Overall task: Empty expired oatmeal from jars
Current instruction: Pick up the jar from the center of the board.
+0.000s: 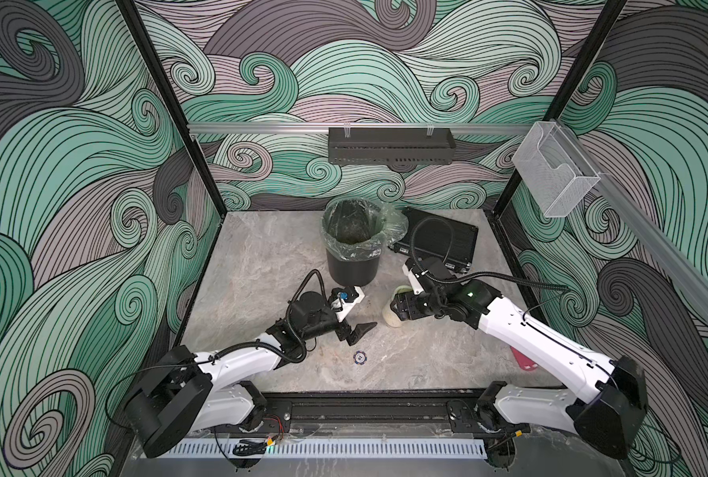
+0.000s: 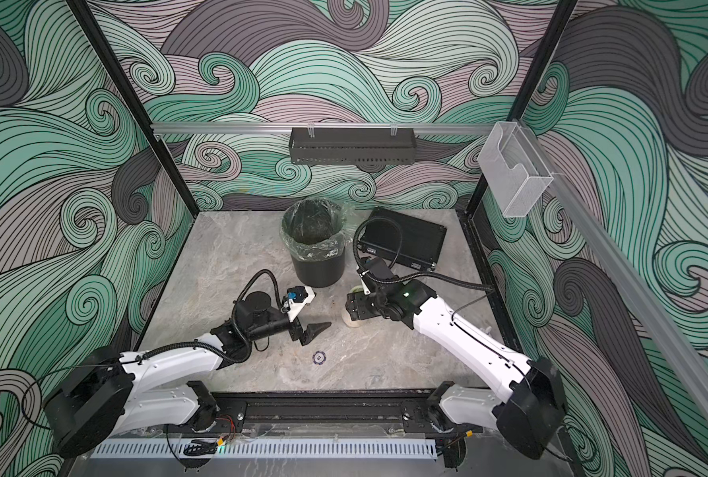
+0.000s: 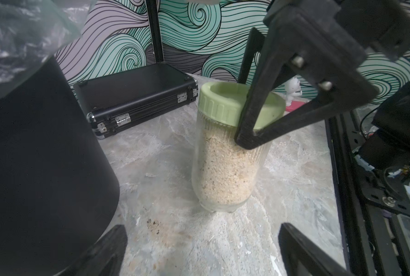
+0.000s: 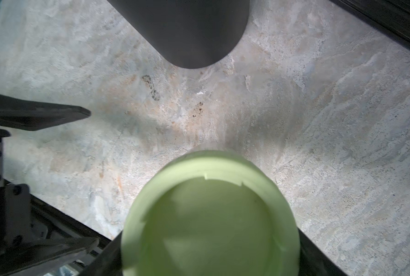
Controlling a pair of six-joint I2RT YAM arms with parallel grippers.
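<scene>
Grey marbled desk (image 1: 261, 264) in the lower centre of a top view. A lined black bin (image 1: 352, 264) stands mid-frame, a black case (image 1: 447, 235) right of it, a jar (image 1: 393, 320) below, and a chip (image 1: 359, 357) lower still.

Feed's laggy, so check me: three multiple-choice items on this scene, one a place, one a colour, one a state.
1. Where is the jar? A held above the table near the bin; B inside the bin; C held over the bin.
2. Lid colour? A red; B pale green; C blue.
3. The jar is: A empty; B lying down; C upright, lidded, holding oatmeal.
Answers: A, the right gripper holds it just above the table; B, both wrist views show it; C, the left wrist view shows it.
</scene>
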